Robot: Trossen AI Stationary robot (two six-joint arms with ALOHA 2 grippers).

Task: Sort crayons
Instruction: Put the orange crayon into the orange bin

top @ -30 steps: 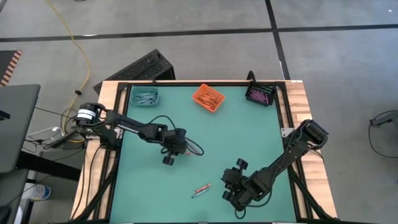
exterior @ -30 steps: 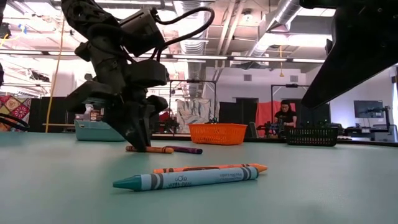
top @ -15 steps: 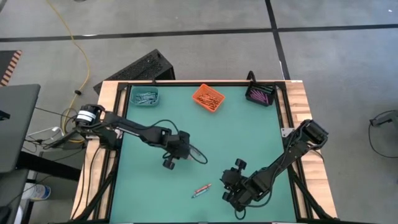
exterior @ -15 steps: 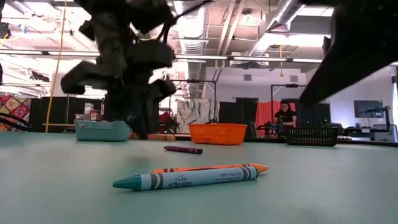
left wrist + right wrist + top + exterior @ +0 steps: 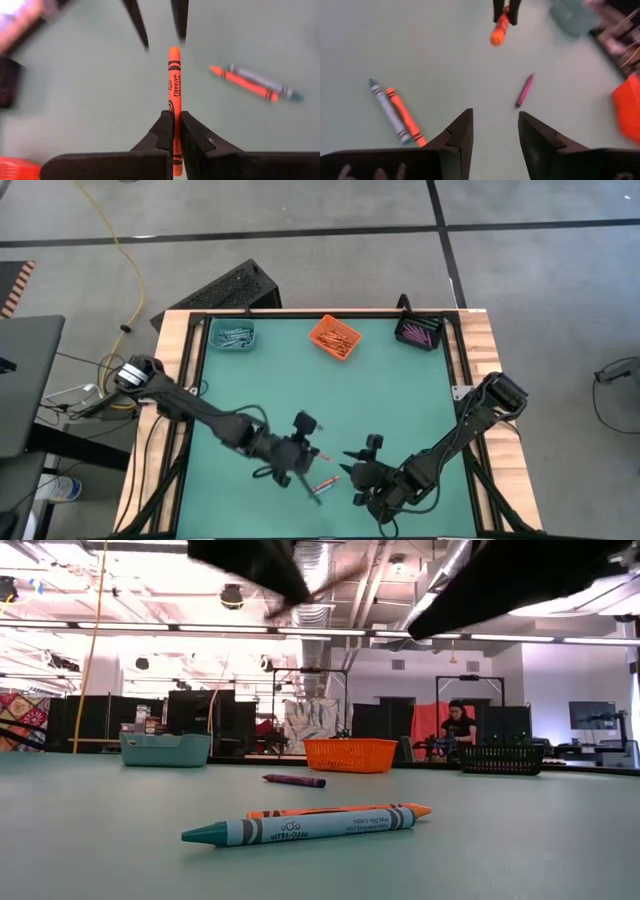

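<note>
Our left pincer point(image 5: 173, 127) is pinching an orange crayon point(image 5: 173, 95) between its fingers and holds it above the green worktop point(image 5: 380, 395), near the front middle. Our right pincer point(image 5: 495, 132) faces it with fingers spread, holding nothing. On the worktop lie a blue-grey crayon point(image 5: 300, 828) and an orange-red crayon point(image 5: 345, 810) side by side, touching, and a purple crayon point(image 5: 294, 780) farther back. More crayons fill the teal bin point(image 5: 231, 335), orange bin point(image 5: 334, 337) and black bin point(image 5: 419, 332) along the far edge.

Left gripper point(image 5: 173, 131) clamped; right gripper point(image 5: 494, 131) apparently agape.
</note>
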